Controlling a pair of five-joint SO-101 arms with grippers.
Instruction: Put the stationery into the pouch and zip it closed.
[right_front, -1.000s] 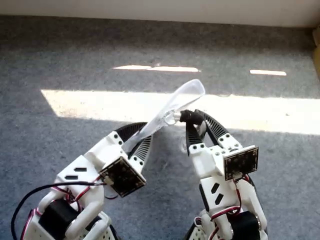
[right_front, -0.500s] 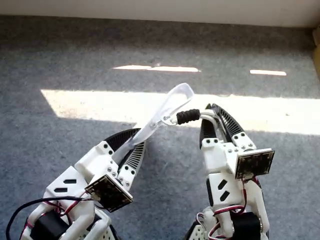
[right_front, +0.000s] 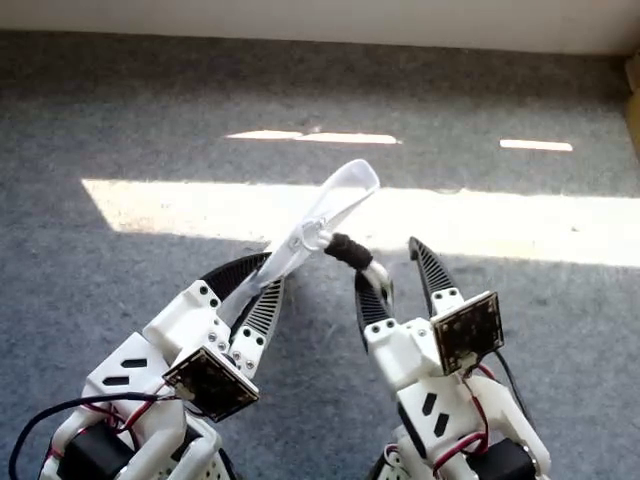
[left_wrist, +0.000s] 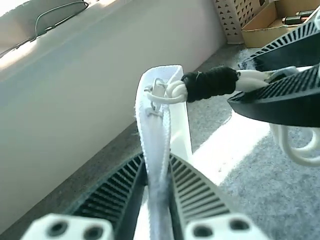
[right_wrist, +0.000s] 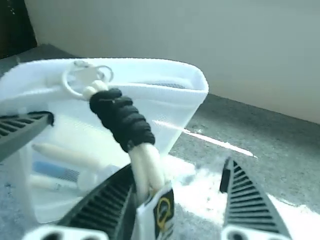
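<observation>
High view: the left hand (right_front: 262, 282) clamps the clear pouch (right_front: 335, 200) by one edge, holding it tilted above the grey counter (right_front: 100, 290). Beside it the right hand (right_front: 388, 262) stands wide, the black-wrapped zipper pull (right_front: 347, 250) lying against one finger. Pens (right_wrist: 60, 157) show inside the pouch. A small tag (right_wrist: 161, 212) on the cord is too blurred to read. Half a second earlier the right hand sat farther right, with the pull stretched sideways.

Seen from above, my two arms wore white plastic shells (right_front: 150, 345) cut with short black slots (right_front: 430, 378). My left gripper (right_front: 275, 272) and right gripper (right_front: 386, 257) each carried black ribbed fingers (right_wrist: 245, 200) on white blocks dotted with dark screws (left_wrist: 57, 228). A square black camera board (right_front: 212, 382) sat at each wrist. Black, red and white cables (right_front: 70, 404) looped around my lower joints.
</observation>
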